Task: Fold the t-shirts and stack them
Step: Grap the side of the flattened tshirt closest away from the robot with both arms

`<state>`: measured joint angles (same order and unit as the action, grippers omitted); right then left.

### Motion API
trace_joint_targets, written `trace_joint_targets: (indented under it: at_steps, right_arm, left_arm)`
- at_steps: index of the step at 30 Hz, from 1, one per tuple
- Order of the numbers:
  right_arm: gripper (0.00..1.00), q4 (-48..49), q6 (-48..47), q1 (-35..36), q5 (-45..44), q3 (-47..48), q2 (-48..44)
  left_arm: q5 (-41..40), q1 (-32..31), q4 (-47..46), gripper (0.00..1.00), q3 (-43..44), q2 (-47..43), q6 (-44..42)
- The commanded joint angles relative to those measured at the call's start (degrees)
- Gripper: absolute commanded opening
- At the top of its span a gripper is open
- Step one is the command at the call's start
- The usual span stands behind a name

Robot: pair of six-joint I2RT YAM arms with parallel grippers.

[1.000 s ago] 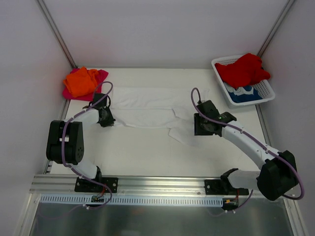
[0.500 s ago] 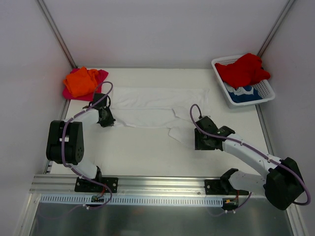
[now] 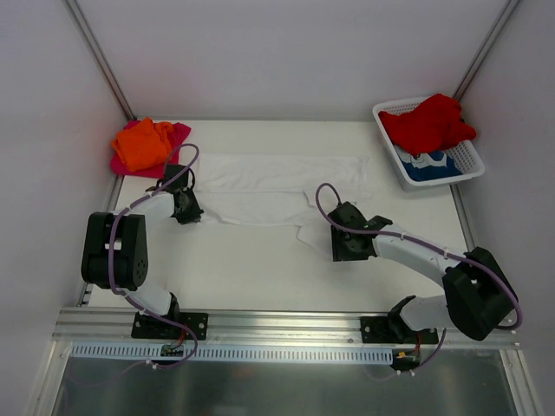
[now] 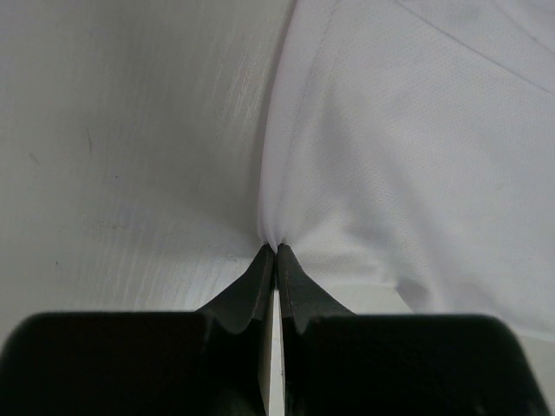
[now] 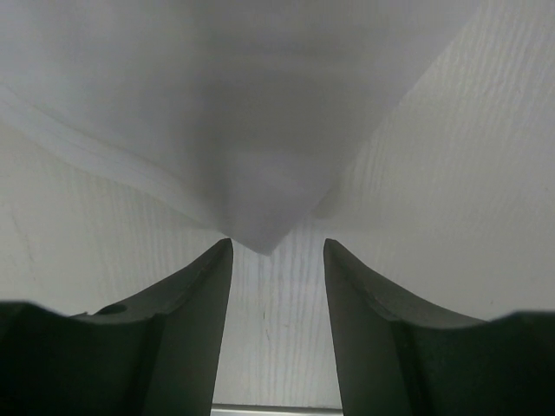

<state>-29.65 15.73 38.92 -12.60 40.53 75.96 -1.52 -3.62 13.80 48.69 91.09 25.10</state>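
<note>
Limp, light white shirt (image 3: 277,173): your left gripper (image 4: 276,250) pinches its left edge, while the right gripper (image 5: 277,247), open, should take the near corner.

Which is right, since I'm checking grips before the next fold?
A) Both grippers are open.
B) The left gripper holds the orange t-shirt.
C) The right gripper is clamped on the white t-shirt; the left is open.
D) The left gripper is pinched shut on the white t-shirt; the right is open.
D: the left gripper pinches the white t-shirt at its edge; the right gripper has its fingers apart.
</note>
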Motion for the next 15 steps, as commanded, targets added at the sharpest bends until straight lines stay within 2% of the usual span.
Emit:
trace_joint_targets:
  at_steps: [1, 15]
  right_arm:
    - [0.5, 2.8, -0.4, 0.9, 0.0, 3.3, 2.0]
    - [0.49, 3.5, -0.7, 1.8, -0.8, 4.4, 4.4]
  left_arm:
    - [1.1, 0.5, 1.1, 0.0, -0.6, -0.1, 0.3]
    - [1.1, 0.5, 1.2, 0.0, -0.8, -0.2, 0.2]
